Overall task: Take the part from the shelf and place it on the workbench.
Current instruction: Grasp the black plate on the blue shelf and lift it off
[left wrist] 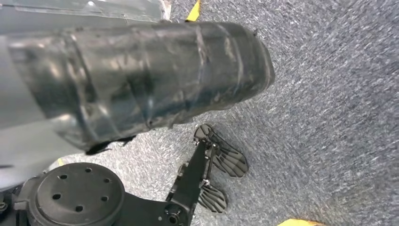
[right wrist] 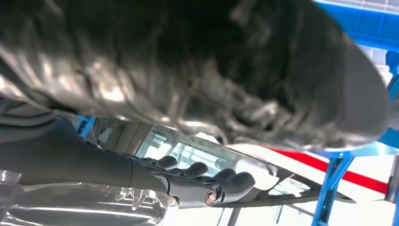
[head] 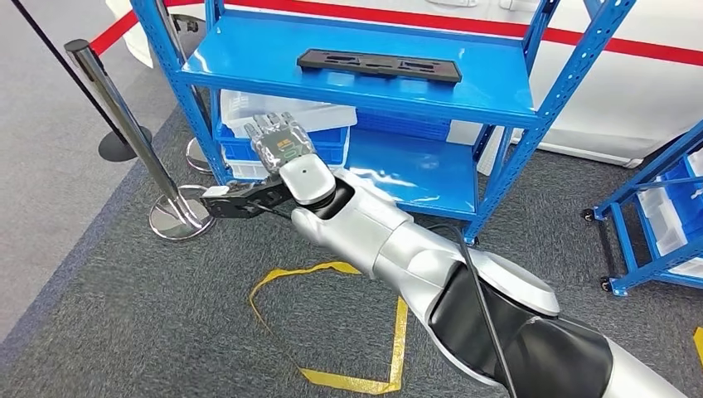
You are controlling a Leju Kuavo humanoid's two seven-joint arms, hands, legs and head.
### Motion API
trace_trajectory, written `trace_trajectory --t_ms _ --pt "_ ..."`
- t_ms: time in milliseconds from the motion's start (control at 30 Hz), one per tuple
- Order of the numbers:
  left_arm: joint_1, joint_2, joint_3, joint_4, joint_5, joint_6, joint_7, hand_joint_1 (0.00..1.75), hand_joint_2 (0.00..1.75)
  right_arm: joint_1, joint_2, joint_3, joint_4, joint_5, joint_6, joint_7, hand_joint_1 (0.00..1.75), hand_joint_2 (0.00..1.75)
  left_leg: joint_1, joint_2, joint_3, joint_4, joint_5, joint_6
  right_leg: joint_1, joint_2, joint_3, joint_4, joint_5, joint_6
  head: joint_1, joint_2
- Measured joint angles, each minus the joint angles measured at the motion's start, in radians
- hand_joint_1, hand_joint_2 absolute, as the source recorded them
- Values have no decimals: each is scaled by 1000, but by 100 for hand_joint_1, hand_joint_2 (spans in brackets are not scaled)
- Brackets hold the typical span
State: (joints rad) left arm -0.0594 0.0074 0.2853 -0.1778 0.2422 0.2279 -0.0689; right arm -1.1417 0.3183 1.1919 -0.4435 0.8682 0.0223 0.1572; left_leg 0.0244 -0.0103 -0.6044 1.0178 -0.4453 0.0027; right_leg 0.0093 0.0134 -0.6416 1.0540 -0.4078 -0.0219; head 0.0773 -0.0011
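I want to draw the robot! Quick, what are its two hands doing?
Right hand: empty, fingers stretched toward the blue metal shelf.
Left hand: fingers spread, holding nothing.

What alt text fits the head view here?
The robot's right hand reaches up toward a blue shelf, holding nothing. A flat black part lies on the upper shelf board, and grey carpet with yellow tape lies below.

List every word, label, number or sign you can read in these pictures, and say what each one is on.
No text can be read in any view.
The back of the right hand carries a small orange and green patch, too small and blurred to read.
The black part on the blue shelf has no visible lettering.
The yellow floor tape is an outline, not writing.
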Motion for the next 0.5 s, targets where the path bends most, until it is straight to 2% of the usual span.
trace_trajectory --t_ms 100,133,200,233,300,333,367,400,467,500 --pt "0 0 0 0 0 1 4 0 0 -2 -4 -4 2 11 9 1 0 0 1 0 -1 -8 4 -13 6 0 12 -28 -2 -8 1 0" --pt "1 0 0 0 0 1 4 0 0 -2 -6 -7 4 14 12 1 0 0 2 1 -1 -10 2 -19 3 -1 16 -35 -1 -10 1 0" --pt "1 -1 0 0 -2 1 3 0 0 -5 -10 -13 6 18 16 3 0 0 3 4 -12 19 -20 -29 -3 -3 26 -51 5 -17 -3 0" --pt "1 0 0 0 -3 1 2 0 0 -8 -11 -16 6 18 18 4 0 0 4 5 -32 63 -45 -32 -5 -4 30 -57 7 -21 -5 0" --pt "1 1 0 0 -5 0 0 0 0 -9 -15 -18 7 20 21 6 0 0 3 6 -93 192 -99 -35 -3 -5 32 -58 7 -25 -9 0" --pt "1 2 0 0 -5 -1 0 0 0 -7 -17 -19 8 20 22 6 0 0 3 6 -119 242 -112 -36 -2 -5 32 -57 7 -26 -9 0" --pt "2 2 0 0 -5 -1 0 0 0 -5 -19 -19 9 21 22 7 0 0 3 6 -129 258 -105 -37 -1 -4 32 -55 5 -27 -9 0" --pt "3 2 0 0 -5 -2 0 0 0 -3 -20 -20 9 22 22 7 0 0 3 7 -120 235 -80 -37 -1 -4 32 -51 3 -27 -9 0" --pt "2 2 0 0 -4 -3 0 0 0 -4 -23 -22 9 25 22 7 0 0 3 9 -65 114 -14 -34 0 -3 31 -40 -5 -23 -10 0" --pt "1 2 0 0 -4 -4 0 0 0 -5 -24 -23 9 27 22 8 0 0 1 10 -38 58 4 -31 2 -2 28 -33 -9 -19 -10 0"
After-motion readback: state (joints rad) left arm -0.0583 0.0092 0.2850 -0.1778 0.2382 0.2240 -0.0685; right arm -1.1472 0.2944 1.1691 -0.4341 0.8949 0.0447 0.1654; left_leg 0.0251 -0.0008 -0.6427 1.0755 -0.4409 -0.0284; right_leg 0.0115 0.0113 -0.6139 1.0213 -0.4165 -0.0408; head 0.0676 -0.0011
